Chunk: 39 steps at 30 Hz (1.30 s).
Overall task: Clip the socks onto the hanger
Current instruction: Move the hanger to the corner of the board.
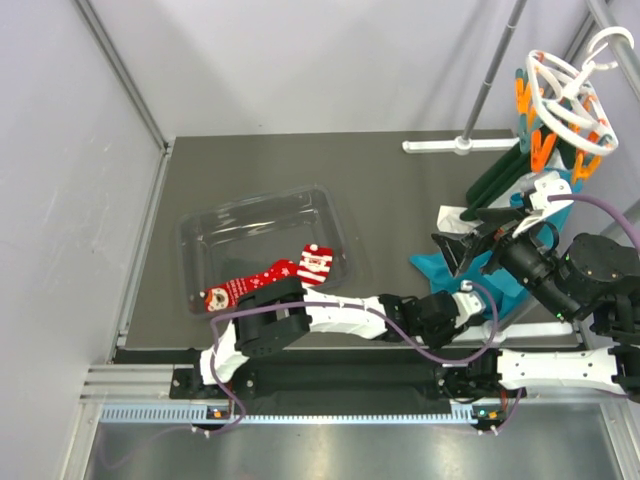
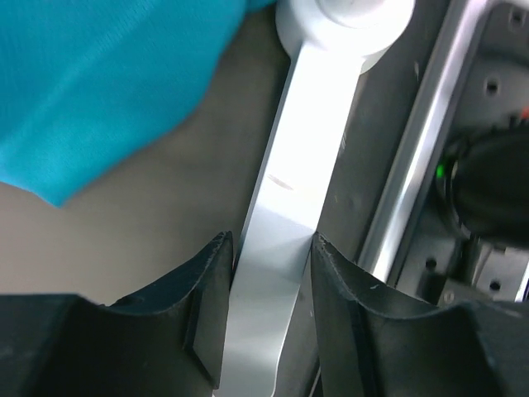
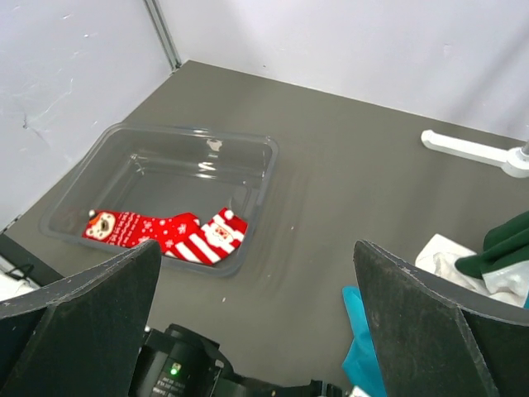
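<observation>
left tool (image 2: 269, 241) astride white bar (image 2: 299, 149), grip unclear | right tool (image 3: 257, 246) wide | socks (image 3: 178, 234) in tray (image 3: 197, 140)

Robot lab test cell. Bare white panel walls (image 1: 300, 60) enclose a grey desk (image 1: 400, 205). Left arm (image 1: 330, 315) and right arm (image 1: 560, 368) bolted to an aluminium rail (image 1: 130, 382) at its edge.

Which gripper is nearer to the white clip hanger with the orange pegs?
Right. In the top view the right gripper, open, is raised in front of the clip hanger, to its left. The left gripper is farther from it, low over a white bar.
</observation>
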Each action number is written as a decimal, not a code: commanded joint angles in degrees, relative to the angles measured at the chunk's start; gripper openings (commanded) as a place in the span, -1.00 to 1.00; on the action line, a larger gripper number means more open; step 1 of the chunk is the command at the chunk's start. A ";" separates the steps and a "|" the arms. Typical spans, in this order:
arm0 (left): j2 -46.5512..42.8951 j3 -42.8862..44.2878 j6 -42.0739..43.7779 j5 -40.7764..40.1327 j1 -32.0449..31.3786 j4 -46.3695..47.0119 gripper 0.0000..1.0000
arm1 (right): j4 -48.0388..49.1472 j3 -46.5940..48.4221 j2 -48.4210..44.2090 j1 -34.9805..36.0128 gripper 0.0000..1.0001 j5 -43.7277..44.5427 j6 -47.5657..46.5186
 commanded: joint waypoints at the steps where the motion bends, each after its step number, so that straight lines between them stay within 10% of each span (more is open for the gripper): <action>1: -2.40 1.91 -6.31 -3.51 2.41 13.07 -1.00 | 1.30 0.23 -0.21 -0.42 1.00 0.17 0.58; 19: 2.18 2.09 -4.64 -3.25 3.20 7.80 -0.99 | -0.99 3.47 -0.39 -0.50 1.00 10.52 3.57; 27: -5.54 -1.96 -6.13 -4.75 3.20 8.50 0.16 | 2.96 15.51 4.00 -0.50 0.90 13.87 -1.88; 39: -19.26 0.68 -6.05 4.30 3.37 9.46 0.27 | 3.32 34.50 16.92 -0.50 0.82 19.67 -7.24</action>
